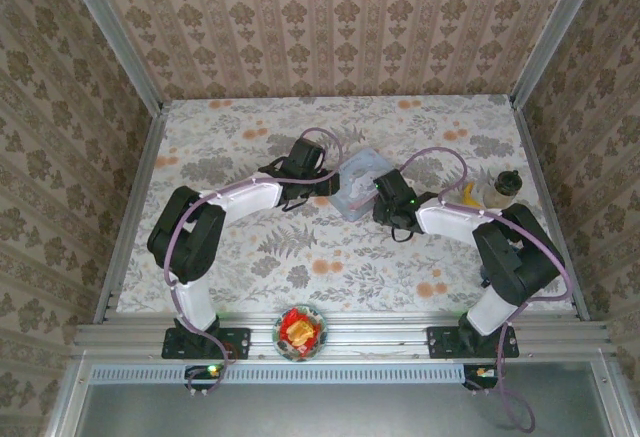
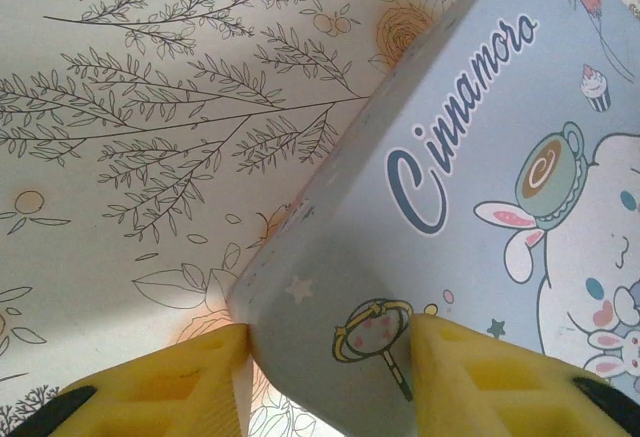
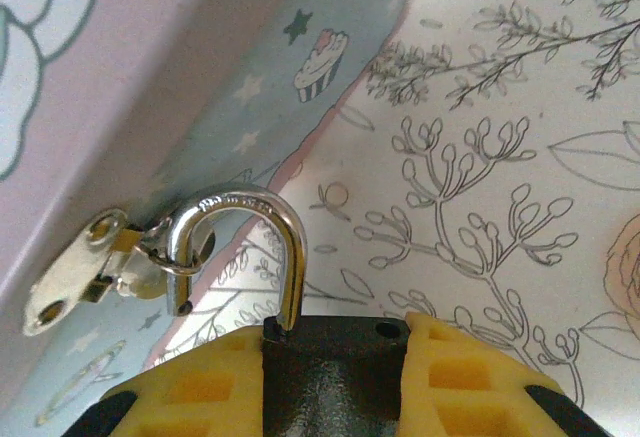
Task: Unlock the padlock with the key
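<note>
The dark padlock sits between the yellow fingers of my right gripper, which is shut on its body. Its silver shackle stands open. One leg is in the body; the free end hooks through a small ring on the metal hasp of the pale blue cartoon tin. My left gripper straddles a near corner of the tin, one yellow finger just outside it, the other over the lid. From above, both grippers meet at the tin mid-table. The key is hidden.
A small jar with a dark lid and a yellow object stand at the right, beside my right arm. A bowl with red and yellow contents rests on the front rail. Patterned walls close in the floral table.
</note>
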Controlling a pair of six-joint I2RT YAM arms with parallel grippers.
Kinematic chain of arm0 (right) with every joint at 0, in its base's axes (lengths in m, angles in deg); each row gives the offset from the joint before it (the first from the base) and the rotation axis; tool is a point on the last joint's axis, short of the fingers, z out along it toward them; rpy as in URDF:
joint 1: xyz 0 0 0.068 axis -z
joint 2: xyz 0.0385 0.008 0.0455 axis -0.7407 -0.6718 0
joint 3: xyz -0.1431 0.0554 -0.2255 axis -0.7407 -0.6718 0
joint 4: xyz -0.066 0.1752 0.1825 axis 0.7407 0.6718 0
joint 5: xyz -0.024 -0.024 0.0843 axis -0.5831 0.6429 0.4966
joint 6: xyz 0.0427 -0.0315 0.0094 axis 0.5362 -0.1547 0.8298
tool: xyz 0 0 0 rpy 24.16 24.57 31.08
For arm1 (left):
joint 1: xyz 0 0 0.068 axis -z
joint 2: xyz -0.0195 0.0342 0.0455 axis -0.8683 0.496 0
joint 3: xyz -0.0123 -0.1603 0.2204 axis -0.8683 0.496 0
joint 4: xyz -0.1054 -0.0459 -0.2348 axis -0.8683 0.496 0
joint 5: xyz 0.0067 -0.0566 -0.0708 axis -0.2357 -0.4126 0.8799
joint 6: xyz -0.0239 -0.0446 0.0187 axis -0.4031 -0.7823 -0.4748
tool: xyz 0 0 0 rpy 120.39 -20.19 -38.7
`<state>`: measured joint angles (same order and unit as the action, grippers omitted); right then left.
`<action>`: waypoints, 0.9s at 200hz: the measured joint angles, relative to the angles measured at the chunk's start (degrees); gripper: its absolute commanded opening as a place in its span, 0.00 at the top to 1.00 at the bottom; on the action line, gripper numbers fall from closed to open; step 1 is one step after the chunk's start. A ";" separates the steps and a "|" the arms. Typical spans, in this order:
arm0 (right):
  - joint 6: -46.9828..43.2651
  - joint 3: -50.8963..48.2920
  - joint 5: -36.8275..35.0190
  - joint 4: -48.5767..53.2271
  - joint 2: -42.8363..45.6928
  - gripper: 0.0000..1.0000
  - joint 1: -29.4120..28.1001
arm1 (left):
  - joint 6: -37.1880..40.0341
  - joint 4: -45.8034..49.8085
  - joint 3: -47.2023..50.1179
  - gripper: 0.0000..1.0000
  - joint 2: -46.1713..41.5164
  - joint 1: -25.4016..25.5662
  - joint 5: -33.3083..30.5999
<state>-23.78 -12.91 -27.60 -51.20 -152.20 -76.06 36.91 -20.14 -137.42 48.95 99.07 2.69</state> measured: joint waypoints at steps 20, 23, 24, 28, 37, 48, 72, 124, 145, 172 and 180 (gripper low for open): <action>1.40 0.00 -1.01 -1.22 0.00 1.00 0.28 | -0.24 -0.39 0.28 0.63 -0.20 0.00 -0.15; 1.55 0.00 -1.18 -1.44 0.00 1.00 0.31 | -0.22 -0.39 0.33 0.63 -0.22 0.00 -0.17; 1.64 0.00 -1.25 -1.49 0.00 1.00 0.31 | -0.22 -0.39 0.33 0.63 -0.22 0.00 -0.17; 1.77 0.00 -1.49 -1.75 0.00 1.00 0.35 | -0.24 -0.48 0.46 0.63 -0.31 0.00 -0.20; 1.97 0.00 -1.68 -2.51 0.00 1.00 0.46 | -0.24 -0.59 0.59 0.63 -0.42 0.00 -0.26; 2.01 0.00 -1.70 -2.71 0.02 1.00 0.59 | -0.24 -0.61 0.63 0.63 -0.48 0.00 -0.37; 2.64 -0.02 -1.73 -2.73 0.02 1.00 0.26 | -0.22 -0.61 0.63 0.63 -0.59 0.00 -0.61; 6.27 -3.26 -3.98 -2.75 2.99 1.00 -5.05 | -0.20 -0.28 0.85 0.63 -0.98 -1.01 -0.70; 9.05 -6.49 -4.07 -4.33 5.75 1.00 -8.44 | -0.22 -0.66 1.57 0.63 -1.42 -1.36 -0.63; 13.25 -10.12 -4.63 -5.97 8.28 1.00 -13.03 | -0.22 -0.87 2.99 0.61 -2.62 -2.16 -0.57; 14.25 -10.58 -5.11 -6.01 8.35 1.00 -14.21 | -0.24 -0.76 3.43 0.59 -3.06 -2.60 -0.57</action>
<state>-9.53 -23.49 -32.71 -57.21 -143.85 -90.27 36.67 -20.90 -133.98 45.89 96.47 2.12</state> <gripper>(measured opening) 0.261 0.391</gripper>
